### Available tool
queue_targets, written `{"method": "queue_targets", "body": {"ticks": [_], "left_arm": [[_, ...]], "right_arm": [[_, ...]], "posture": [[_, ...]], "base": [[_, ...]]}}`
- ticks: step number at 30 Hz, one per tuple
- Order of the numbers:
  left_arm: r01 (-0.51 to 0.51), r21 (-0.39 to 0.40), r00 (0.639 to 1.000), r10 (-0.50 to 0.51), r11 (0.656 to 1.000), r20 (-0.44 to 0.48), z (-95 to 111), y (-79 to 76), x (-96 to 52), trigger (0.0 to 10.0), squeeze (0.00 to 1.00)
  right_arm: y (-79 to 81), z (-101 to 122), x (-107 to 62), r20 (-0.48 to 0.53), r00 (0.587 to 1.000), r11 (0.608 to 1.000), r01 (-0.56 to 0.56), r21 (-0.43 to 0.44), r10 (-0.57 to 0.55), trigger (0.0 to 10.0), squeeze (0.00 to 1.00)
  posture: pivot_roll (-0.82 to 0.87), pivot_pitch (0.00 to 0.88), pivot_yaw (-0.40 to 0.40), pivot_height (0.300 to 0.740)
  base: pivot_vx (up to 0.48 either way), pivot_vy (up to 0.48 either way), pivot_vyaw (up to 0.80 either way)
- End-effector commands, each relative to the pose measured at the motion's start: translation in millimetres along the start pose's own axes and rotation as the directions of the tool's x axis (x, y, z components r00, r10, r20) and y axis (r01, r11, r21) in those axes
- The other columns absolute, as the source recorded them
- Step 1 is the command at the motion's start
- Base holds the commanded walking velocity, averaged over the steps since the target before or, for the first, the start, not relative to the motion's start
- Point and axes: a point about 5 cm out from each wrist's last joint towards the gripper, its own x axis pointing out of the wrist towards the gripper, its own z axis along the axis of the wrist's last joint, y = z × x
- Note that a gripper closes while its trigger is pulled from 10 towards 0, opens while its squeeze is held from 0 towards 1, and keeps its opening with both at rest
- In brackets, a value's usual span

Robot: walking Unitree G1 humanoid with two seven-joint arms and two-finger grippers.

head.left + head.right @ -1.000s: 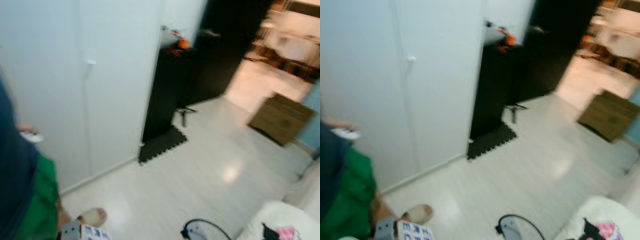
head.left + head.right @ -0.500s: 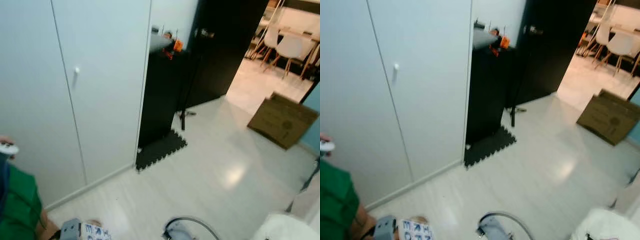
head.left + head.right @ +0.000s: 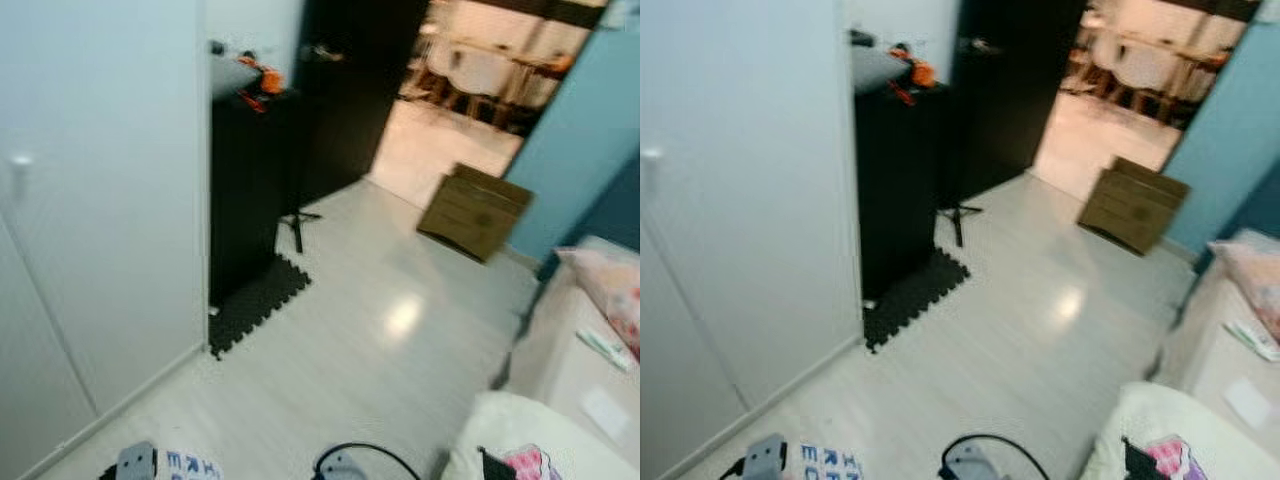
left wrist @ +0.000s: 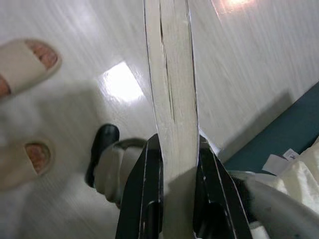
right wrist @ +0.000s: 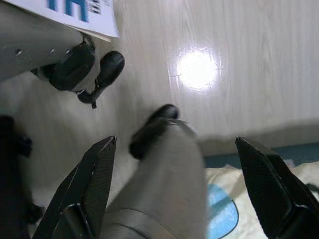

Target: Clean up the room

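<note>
**Book clamped in the left gripper, right gripper spread over the floor**

Clearly, the left gripper (image 4: 172,199) pinches a book (image 4: 170,94) edge-on: both black fingers (image 4: 147,194) press against its covers, and the cream page block runs straight out from between them. Under the book lies pale wood-look floor (image 4: 249,64), with two feet in beige slippers (image 4: 27,59) off to one side, a dark teal strip and some cream fabric (image 4: 299,174) at the other. From the head camera, the book's blue-lettered cover (image 3: 185,466) shows at the bottom edge, on the robot's left.

The right gripper (image 5: 184,174) hangs spread wide and holds nothing; its two fingers (image 5: 89,184) stand well apart above the floor, near a bright glare spot (image 5: 198,68). The robot's own grey leg and black foot sit between them. A corner of the blue-lettered cover (image 5: 75,12) appears there too, and cream bedding with a blue mark (image 5: 222,209) lies beside the leg.

Ahead, the blurred room holds a white wardrobe (image 3: 90,220) on the left, a black cabinet (image 3: 245,190) just beside it with orange items (image 3: 262,78) on top, and a black foam mat (image 3: 255,305) at its base. A tripod (image 3: 296,225) stands near the cabinet. Farther off, a cardboard box (image 3: 475,210) sits by the doorway, next to a teal wall (image 3: 575,150). On the right is a bed (image 3: 580,380) with a pink patterned pillow (image 3: 610,285); cream bedding (image 3: 530,450) with something pink and black (image 3: 520,465) lies at the lower right.
</note>
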Motion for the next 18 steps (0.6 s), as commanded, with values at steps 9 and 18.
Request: {"method": "queue_targets", "body": {"ticks": [9,18], "left_arm": [[0.009,0.009,0.999,-0.009,1.000,-0.037,-7,-2.8,-0.2,10.0,0.00],[0.028,0.087,0.999,-0.024,0.996,-0.045,-1,-9.9,3.5,10.0,0.00]], "right_arm": [[-17.3,-21,-7.4,-0.028,0.997,0.974,0.075,0.212,-0.070,10.0,0.00],[-41.0,-40,-18.8,-0.042,0.978,0.873,0.199,0.446,-0.202,10.0,0.00]], "posture": [[0.20,0.000,-0.127,0.739],[0.18,0.000,-0.113,0.739]], "base": [[0.273,0.000,-0.43],[0.137,0.000,-0.75]]}}
